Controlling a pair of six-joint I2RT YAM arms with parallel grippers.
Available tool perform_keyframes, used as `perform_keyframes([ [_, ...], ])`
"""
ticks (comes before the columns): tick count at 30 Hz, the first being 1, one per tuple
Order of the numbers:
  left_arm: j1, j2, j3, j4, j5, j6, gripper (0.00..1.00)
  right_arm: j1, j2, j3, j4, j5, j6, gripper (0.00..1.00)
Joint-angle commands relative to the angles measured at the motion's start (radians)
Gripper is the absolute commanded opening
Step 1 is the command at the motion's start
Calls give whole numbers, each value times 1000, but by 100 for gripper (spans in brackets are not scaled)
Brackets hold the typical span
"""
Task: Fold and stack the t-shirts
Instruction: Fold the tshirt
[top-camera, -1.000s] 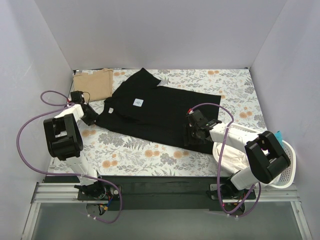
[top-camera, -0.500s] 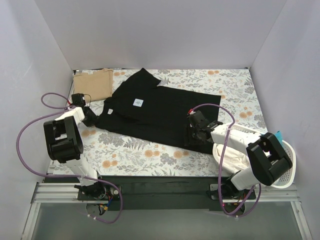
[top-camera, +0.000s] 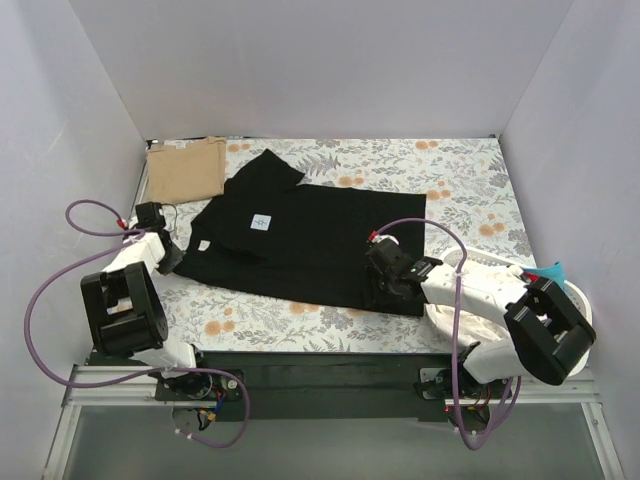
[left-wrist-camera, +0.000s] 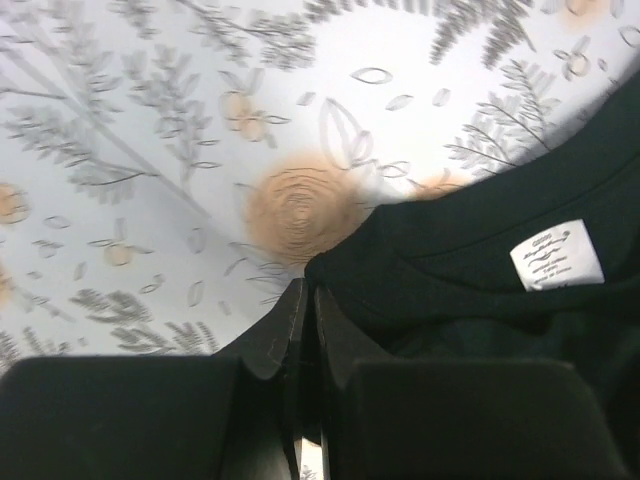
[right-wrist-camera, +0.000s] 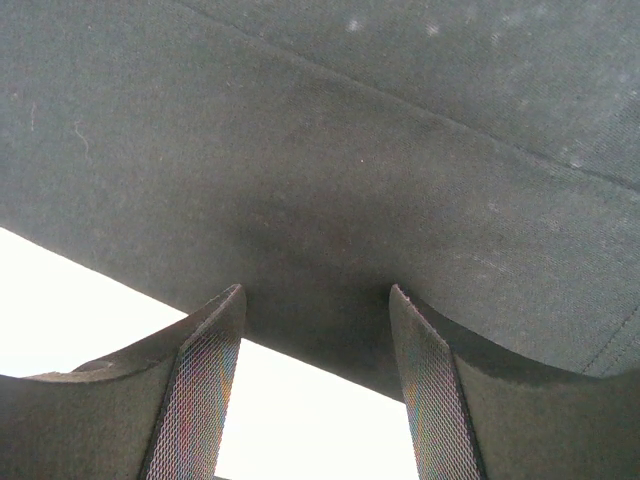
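Observation:
The black t-shirt (top-camera: 310, 235) lies spread on the floral cloth, with its white square label (top-camera: 262, 221) up. My left gripper (top-camera: 170, 252) is at the shirt's left edge. In the left wrist view it (left-wrist-camera: 308, 285) is shut on a pinch of the black fabric (left-wrist-camera: 470, 300) beside the collar and a small neck label (left-wrist-camera: 557, 255). My right gripper (top-camera: 378, 283) is at the shirt's near right hem. In the right wrist view it (right-wrist-camera: 315, 290) is open, its fingers (right-wrist-camera: 205, 370) spread over the edge of the black shirt (right-wrist-camera: 330, 150). The tan-beige t-shirt (top-camera: 185, 168) lies folded at the back left corner.
The grey-and-orange floral cloth (top-camera: 460, 180) covers the table. A white basket (top-camera: 578, 318) holding pale cloth stands at the near right, with a teal thing (top-camera: 552, 270) on its rim. White walls close in the back and both sides.
The black shirt has slid left and toward the near edge and lies flatter. Both grippers moved the same way with it, the left now closed on the edge.

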Motion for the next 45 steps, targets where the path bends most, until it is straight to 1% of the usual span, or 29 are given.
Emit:
perform_keyframes([
  [1, 50, -87, -15, 1, -166, -9, 0, 52, -9, -81, -186, -37, 80, 67],
  [4, 64, -119, -15, -17, -222, -34, 0, 77, -51, -98, -193, -49, 117, 67],
  [5, 63, -131, -13, -20, -240, -37, 1, 86, -69, -102, -192, -53, 123, 67],
  [6, 63, -159, -16, -19, -242, -32, 15, 91, -77, -105, -193, -61, 131, 67],
  [8, 63, -184, -21, -16, -249, -32, 54, 94, -101, -104, -202, -61, 134, 67],
  [9, 63, -202, -28, -14, -248, -31, 69, 95, -109, -101, -210, -55, 136, 67],
  [10, 63, -208, -29, -14, -243, -28, 87, 96, -117, -98, -216, -52, 136, 67],
  [14, 55, -239, -13, -28, -191, -19, 88, 95, -169, -64, -255, -44, 131, 67],
  [15, 20, -269, -13, -30, -158, -15, 87, 96, -176, -58, -258, -43, 131, 68],
  [16, -12, -285, -16, -24, -156, -2, 86, 94, -186, -55, -258, -41, 131, 68],
  [17, -47, -300, -22, -10, -156, 3, 86, 94, -199, -52, -259, -41, 134, 68],
  [18, -96, -312, -21, -11, -123, 8, 86, 94, -204, -41, -261, -40, 136, 68],
  [19, -109, -314, -18, -14, -55, 8, 85, 94, -207, -35, -261, -40, 136, 68],
  [20, -117, -317, -18, -10, 9, 8, 80, 95, -215, -24, -259, -41, 139, 68],
  [21, -150, -319, -19, -4, 81, 5, 79, 94, -216, -6, -261, -41, 139, 68],
  [23, -212, -320, -15, 1, 85, -6, 78, 94, -218, 17, -259, -43, 137, 68],
  [24, -282, -317, -9, -3, 76, -32, 78, 94, -216, 28, -261, -40, 133, 68],
  [25, -319, -316, -6, -10, 92, -55, 78, 95, -215, 49, -261, -35, 128, 68],
  [28, -365, -300, -16, -33, 163, -141, 78, 95, -207, 80, -267, -24, 117, 68],
  [30, -393, -299, -44, -42, 166, -184, 78, 96, -203, 92, -269, -24, 113, 68],
  [33, -430, -300, -71, -42, 160, -207, 78, 94, -206, 99, -269, -24, 114, 68],
  [37, -447, -282, -82, -54, 148, -206, 79, 96, -213, 96, -269, -23, 113, 69],
  [40, -464, -271, -93, -82, 97, -203, 79, 94, -224, 85, -267, -20, 117, 69],
  [45, -485, -250, -121, -28, 140, -225, 80, 96, -226, 77, -269, -17, 122, 69],
])
